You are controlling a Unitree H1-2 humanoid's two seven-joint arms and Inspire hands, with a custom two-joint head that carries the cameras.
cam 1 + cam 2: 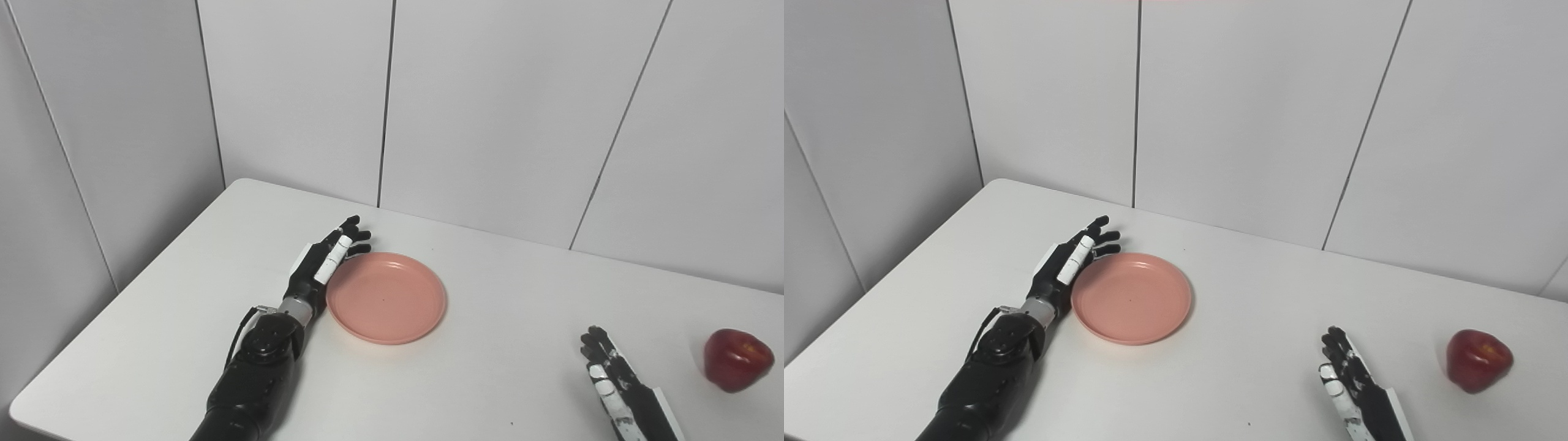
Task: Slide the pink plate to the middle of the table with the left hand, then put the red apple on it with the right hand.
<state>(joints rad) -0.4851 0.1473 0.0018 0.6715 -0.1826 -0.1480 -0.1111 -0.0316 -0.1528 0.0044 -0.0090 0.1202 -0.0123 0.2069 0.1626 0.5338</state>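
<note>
The left hand (pixel 324 263) lies with fingers slightly curled and apart, holding nothing, pressed along the left rim of the pink plate (pixel 386 297). Well right of the plate, the right hand (pixel 612 380) is held on edge over the table (pixel 490 380), fingers extended and empty. The red apple (pixel 737 358) sits farther right still, apart from that hand.

The pink plate (pixel 386 297) is round and shallow with a low raised rim, lying flat and empty on the white surface (pixel 490 367) left of centre. The red apple (pixel 737 359) sits upright near the right edge, well apart from it.
</note>
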